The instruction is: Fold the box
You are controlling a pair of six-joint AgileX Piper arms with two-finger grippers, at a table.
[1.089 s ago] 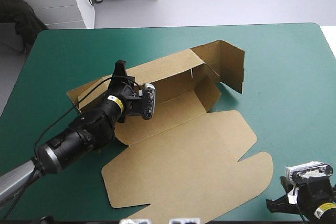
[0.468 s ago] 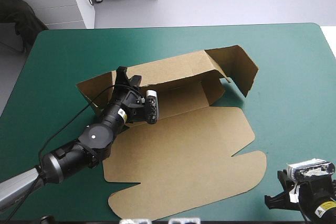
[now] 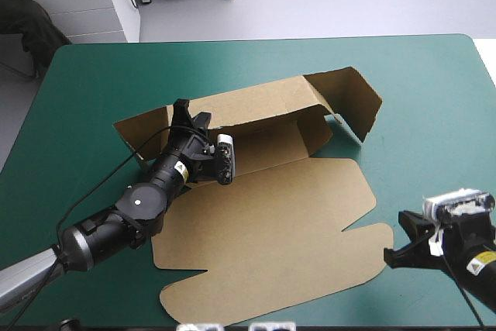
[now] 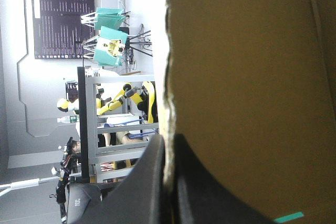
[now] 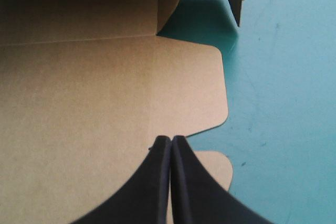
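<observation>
the brown box [image 3: 271, 215] lies about the middle of the table [image 3: 93, 75], on the teal-green cover. its long axis runs on a slant, from the table's left side toward the far right corner. it is half built. the back wall [image 3: 256, 102] stands up along the far side. the floor panel [image 3: 267, 149] lies just in front of that wall, and the lid [image 3: 256, 253] is spread flat toward the near edge, its rounded tabs pointing right. at the right end a tall end flap [image 3: 353, 98] stands upright and swings outward toward the far right corner. at the left end a lower flap [image 3: 133, 128] leans out toward the table's left edge.

the left gripper [image 3: 186, 112] reaches in from the near left, across the floor panel's left part, and is clamped on the top edge of the back wall near its left end. in the left wrist view its black fingers [image 4: 149, 182] are nearly together, with the board's raw edge running up between them.

the right gripper [image 3: 395, 238] sits near the table's near right corner, pointing left at the lid. its fingers [image 5: 152, 182] are pressed together into one point, with the tip over the notch between the lid's tabs. whether it touches the board i cannot tell.
</observation>
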